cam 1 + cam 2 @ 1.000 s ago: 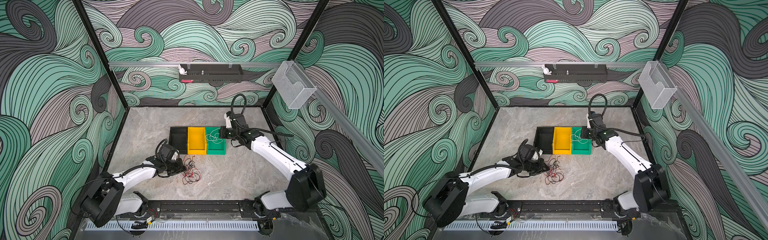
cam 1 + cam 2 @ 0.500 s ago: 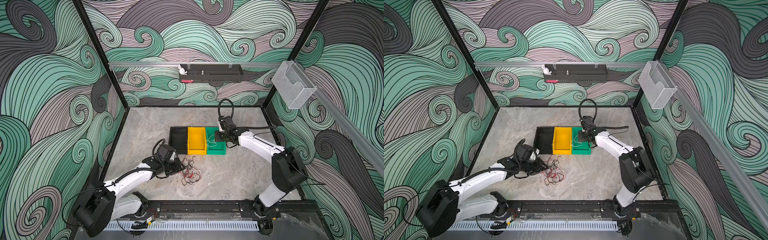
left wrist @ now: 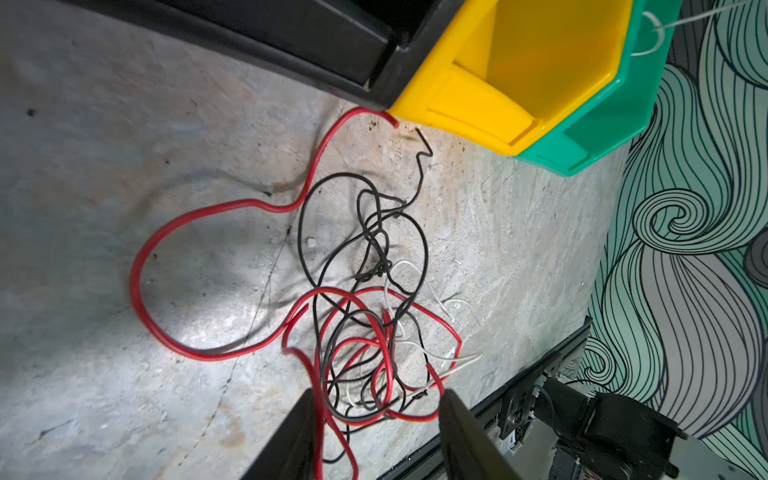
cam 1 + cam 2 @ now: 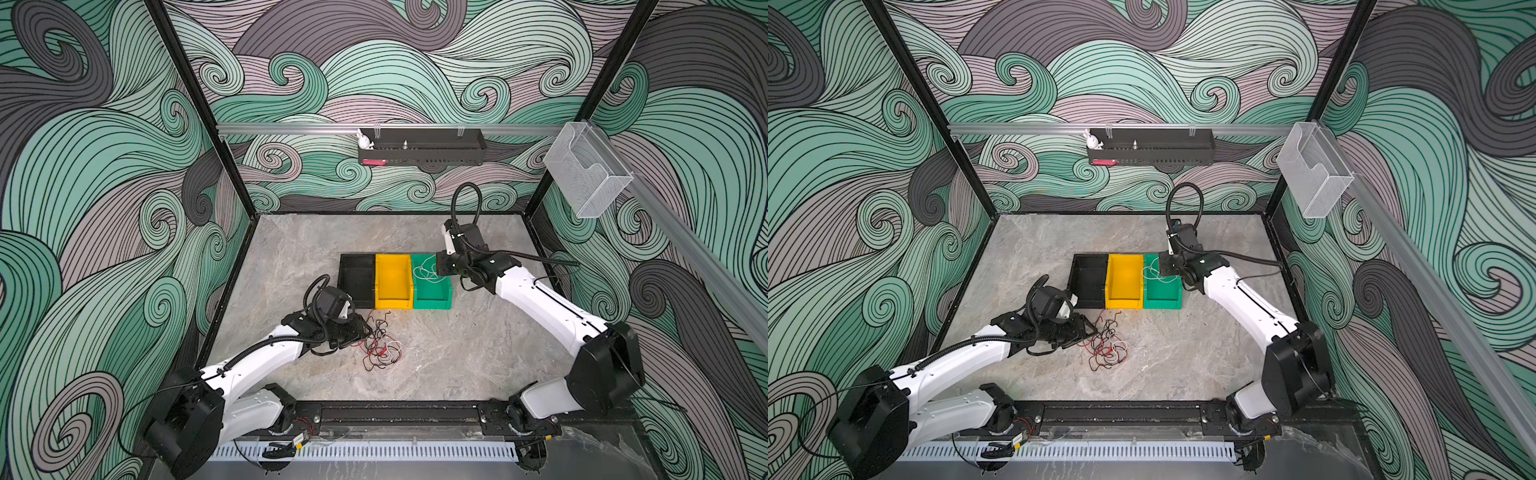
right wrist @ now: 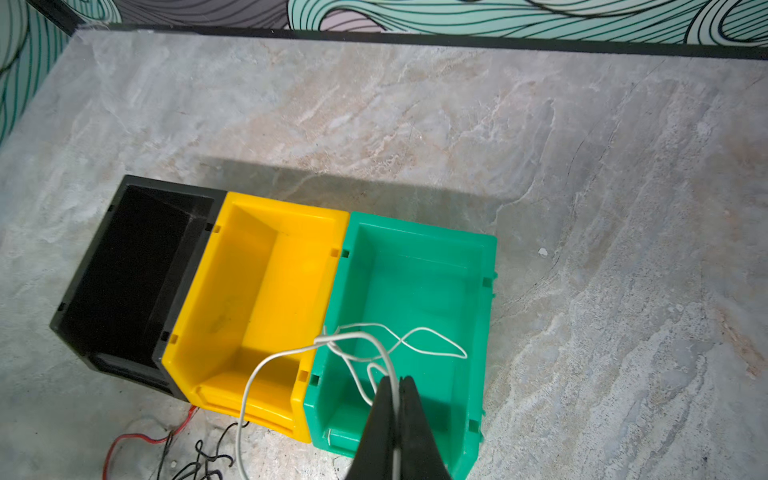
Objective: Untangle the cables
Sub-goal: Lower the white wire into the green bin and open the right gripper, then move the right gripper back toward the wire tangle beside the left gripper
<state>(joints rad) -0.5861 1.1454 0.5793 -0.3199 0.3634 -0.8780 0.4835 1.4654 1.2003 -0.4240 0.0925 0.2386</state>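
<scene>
- While the right gripper [image 5: 395, 381] hangs over the green plastic bin [image 5: 415, 270], its black fingers [image 5: 380, 424] pinch a thin white cable [image 5: 353, 333], lower centre of the right wrist view.
- On the left gripper [image 3: 378, 395], the fingers [image 3: 291, 440] stand spread, with loops of a tangle of red, black and white cables [image 3: 365, 332] between them.
- That tangle lies on the grey marbled worktop [image 4: 478, 353], below the yellow plastic bin [image 4: 1123, 282], centre of both top views.

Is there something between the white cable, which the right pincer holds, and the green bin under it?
Nothing visible. The right pincer, shut on the white cable, holds it over the open green bin. One strand trails past the yellow bin.
</scene>
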